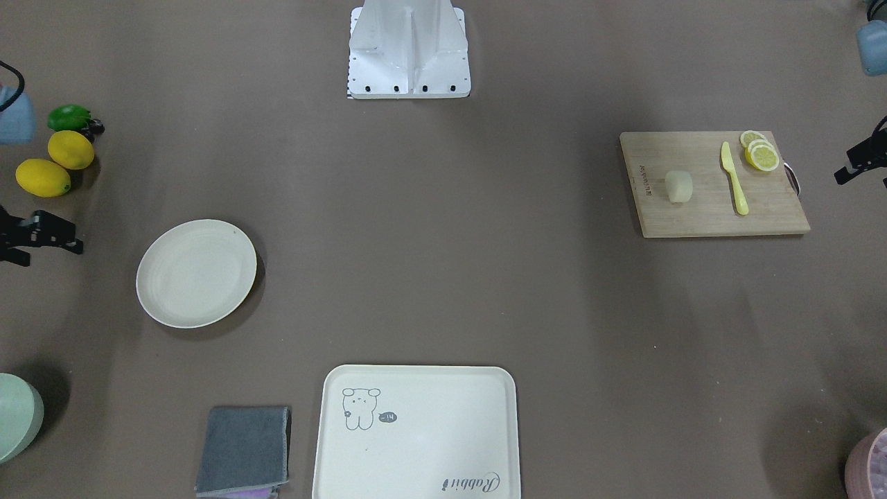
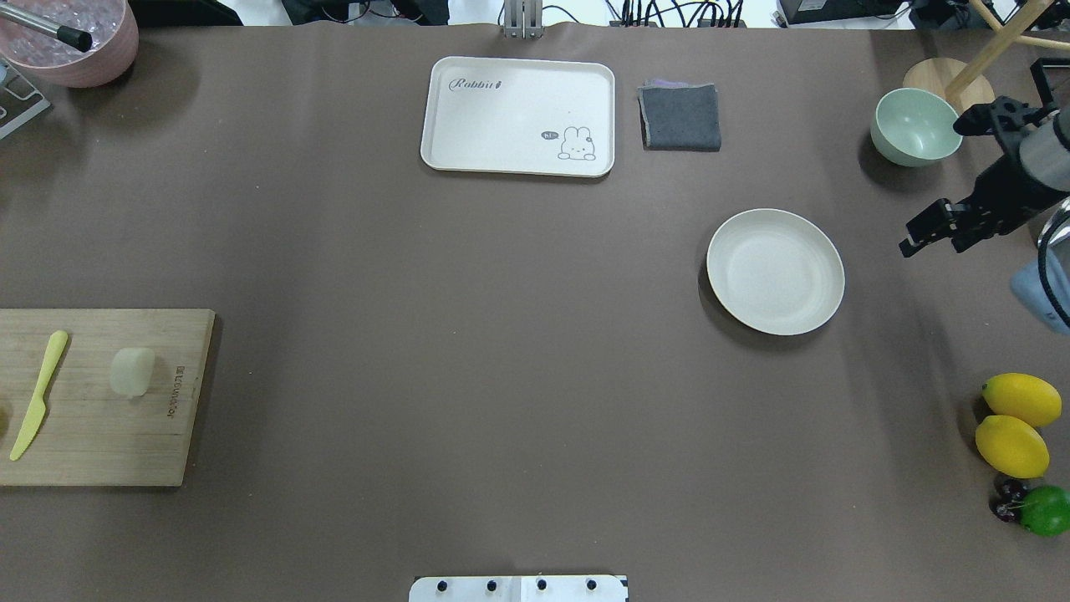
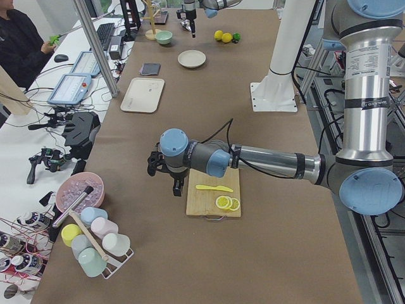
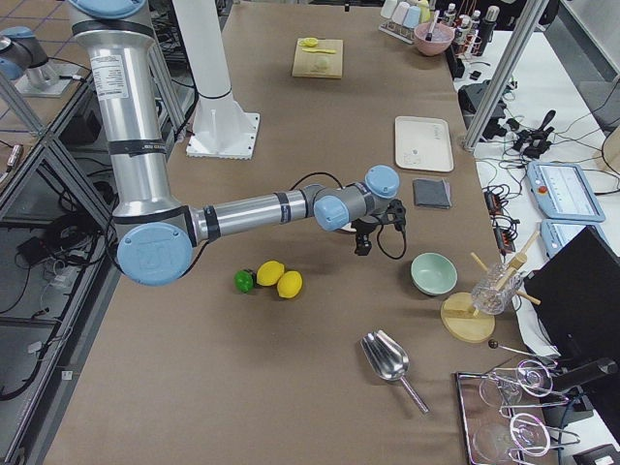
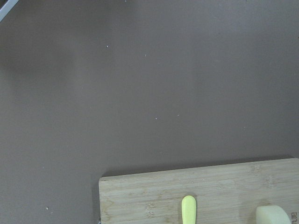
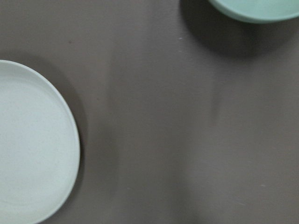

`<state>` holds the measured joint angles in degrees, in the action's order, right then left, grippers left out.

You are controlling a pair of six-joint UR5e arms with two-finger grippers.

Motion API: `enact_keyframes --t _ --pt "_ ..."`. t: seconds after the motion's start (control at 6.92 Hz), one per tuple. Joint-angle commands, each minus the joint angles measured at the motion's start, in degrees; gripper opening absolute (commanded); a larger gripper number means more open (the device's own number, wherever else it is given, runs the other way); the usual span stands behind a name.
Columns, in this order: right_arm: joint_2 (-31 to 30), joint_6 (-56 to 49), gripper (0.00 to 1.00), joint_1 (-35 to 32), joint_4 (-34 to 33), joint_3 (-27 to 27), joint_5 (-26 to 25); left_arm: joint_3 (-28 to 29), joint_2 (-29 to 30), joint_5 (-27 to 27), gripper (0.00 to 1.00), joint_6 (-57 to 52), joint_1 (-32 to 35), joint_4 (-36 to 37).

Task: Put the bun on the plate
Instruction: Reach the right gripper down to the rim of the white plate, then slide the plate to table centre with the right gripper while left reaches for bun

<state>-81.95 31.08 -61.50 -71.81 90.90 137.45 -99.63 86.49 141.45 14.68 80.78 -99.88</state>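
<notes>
**One bun on a board, one plate well apart on a brown table**

The table (image 1: 443, 263) has a plain brown cover. Past its far long edge are desks with screens and wires, and a person (image 3: 19, 44) sits there. One bun (image 1: 679, 187) lies on one wooden board (image 1: 700, 215) at the table's left end. One yellow knife (image 1: 733, 179) is near it, and three lemon slices (image 1: 762, 154) sit at a board corner. One round plate (image 1: 197, 273) sits toward the right end. One tray (image 1: 416, 430) and one grey cloth (image 1: 244, 449) lie along the far edge. One green bowl (image 2: 914, 127) is near the far right corner. Two lemons (image 1: 71, 150) and one lime (image 1: 69, 118) sit at the right end. The left tool (image 1: 849, 173) hangs by the board and the right tool (image 2: 924, 234) hangs between plate and bowl. Both are open wide.
</notes>
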Motion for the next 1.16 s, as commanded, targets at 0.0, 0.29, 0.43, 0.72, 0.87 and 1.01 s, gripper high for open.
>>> enact_keyframes --t 0.0,0.29,0.43,0.72,0.87,1.01 --pt "3.43 12.57 0.82 7.94 9.14 -4.83 -3.65 0.06 0.26 -0.29 0.98 1.4 0.08 0.03" --pt "3.82 12.69 0.64 9.2 9.32 -6.52 -5.35 -0.12 -0.44 -0.3 0.98 1.41 0.08 -0.05" --pt "4.95 12.51 0.15 8.68 9.06 -6.7 -5.27 0.05 -0.36 -0.3 0.98 1.41 0.08 -0.06" --pt "7.33 12.78 0.0 7.53 8.53 -6.88 -4.3 0.05 0.25 -0.21 0.98 1.49 -0.01 0.03" --pt "7.85 12.78 0.0 6.14 8.19 -6.79 -2.82 -0.03 0.43 -0.21 0.98 1.49 -0.01 0.03" --pt "9.51 13.12 0.0 5.34 7.05 -6.7 0.41 -0.12 0.52 -0.21 0.98 1.49 -0.01 0.03"
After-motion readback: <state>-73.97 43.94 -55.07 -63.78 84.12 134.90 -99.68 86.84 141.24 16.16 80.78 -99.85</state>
